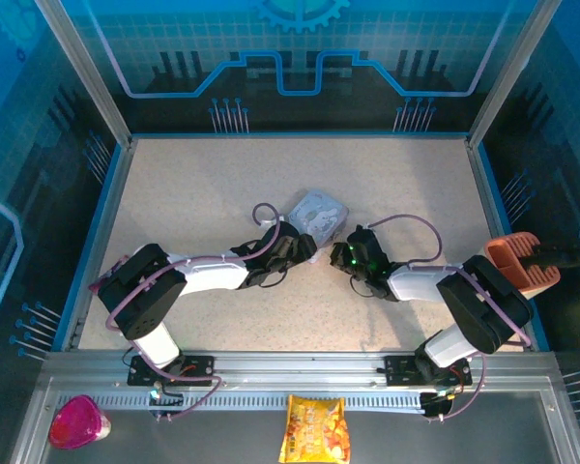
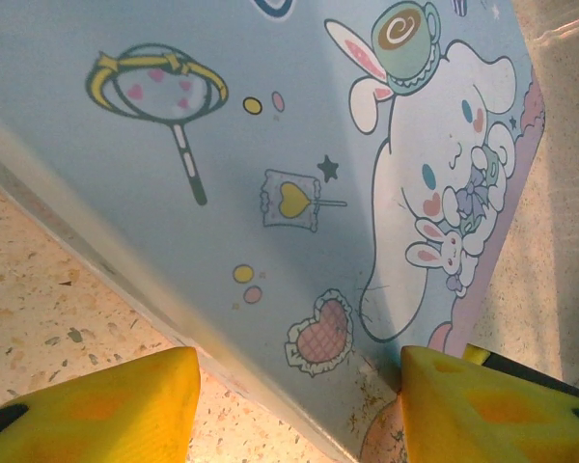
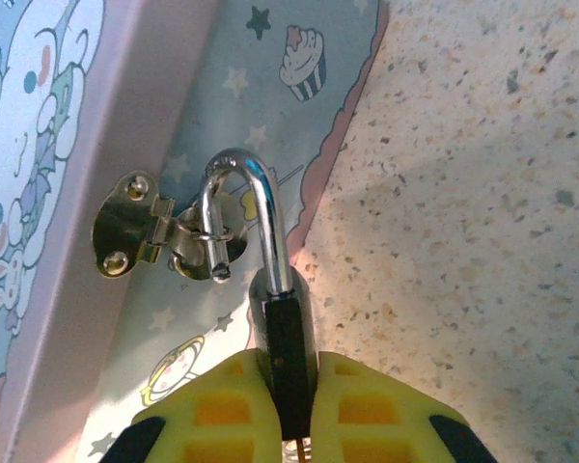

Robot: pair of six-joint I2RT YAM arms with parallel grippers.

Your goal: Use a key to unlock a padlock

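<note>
One small padlock (image 3: 282,333) stands with its dark body clamped edge-on between the yellow fingers (image 3: 217,410) of the right gripper (image 3: 291,386). The gripper is closed tight on it, with only the body's thickness parting the jaws. Its silvery shackle (image 3: 256,193) rises out of the grip and arches over. The short leg hangs free of the body, threaded through the little ring of the shiny metal hasp (image 3: 125,231) on the tin (image 3: 270,87). The tin is pale blue with cartoon rabbits and lies on the speckled table (image 3: 482,241). In the top view it sits mid-table between the two arms. At its other side the left gripper (image 2: 299,391) has its fingers standing apart with the tin's edge between them. Whether they press on it cannot be told.
</note>
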